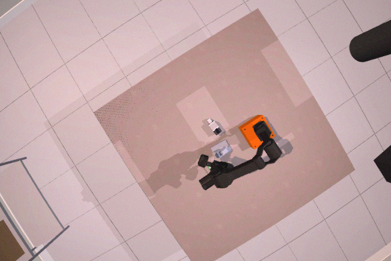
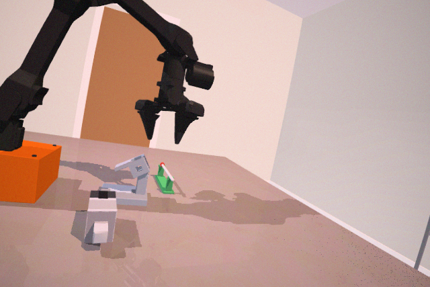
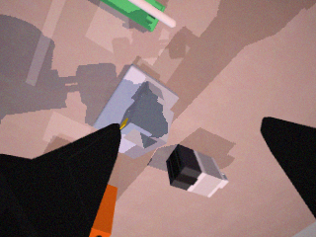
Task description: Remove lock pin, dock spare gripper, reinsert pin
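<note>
While the black arm arches up from its orange base, its gripper hangs in the air above the tabletop with both pointed fingers spread wide and nothing between them. It touches nothing.

Below and a little in front of it stands the pale grey mount, a flat foot with an angled head carrying the socket. Seen from the wrist camera, the mount lies almost directly beneath the fingers, with a small yellow sliver at its edge; whether that sliver is the pin cannot be told.

Just beside the mount, on the far side, sits a green cradle with a white rod resting across it, red-tipped at one end.

Nearer to the viewer, apart from the mount, the spare gripper stands on the table: a grey block with a dark cap on top and a white block at its front.
</note>
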You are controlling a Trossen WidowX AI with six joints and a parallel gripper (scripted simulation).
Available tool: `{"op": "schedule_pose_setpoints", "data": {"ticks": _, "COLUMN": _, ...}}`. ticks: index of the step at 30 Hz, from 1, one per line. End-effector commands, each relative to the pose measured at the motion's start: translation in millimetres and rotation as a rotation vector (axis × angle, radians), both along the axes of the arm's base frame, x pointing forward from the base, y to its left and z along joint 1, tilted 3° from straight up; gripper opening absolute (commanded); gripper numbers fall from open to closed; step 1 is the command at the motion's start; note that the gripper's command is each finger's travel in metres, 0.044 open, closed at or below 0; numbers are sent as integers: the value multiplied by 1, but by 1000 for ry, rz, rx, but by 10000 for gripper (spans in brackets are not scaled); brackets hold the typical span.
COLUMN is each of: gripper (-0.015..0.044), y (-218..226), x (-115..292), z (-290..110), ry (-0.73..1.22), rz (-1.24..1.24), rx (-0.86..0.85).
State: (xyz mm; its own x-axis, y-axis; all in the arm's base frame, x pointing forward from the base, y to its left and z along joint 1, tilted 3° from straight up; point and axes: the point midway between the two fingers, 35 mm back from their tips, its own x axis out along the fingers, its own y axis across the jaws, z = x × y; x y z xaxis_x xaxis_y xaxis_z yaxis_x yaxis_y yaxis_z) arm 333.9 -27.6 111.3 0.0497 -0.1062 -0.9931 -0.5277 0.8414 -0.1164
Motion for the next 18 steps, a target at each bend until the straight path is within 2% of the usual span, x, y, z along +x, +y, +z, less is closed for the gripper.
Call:
{"op": "schedule_pose_setpoints", "data": {"ticks": 1, "gripper": 440, "y": -60, "x": -44, "z": -13, "ry": -245, "rz": -856, "rx": -195}}
{"op": "schedule_pose_setpoints", "data": {"ticks": 18, "gripper": 440, "y": -116, "x": -108, "z": -21, "ry": -787, "rz": -1820, "rx": -283}}
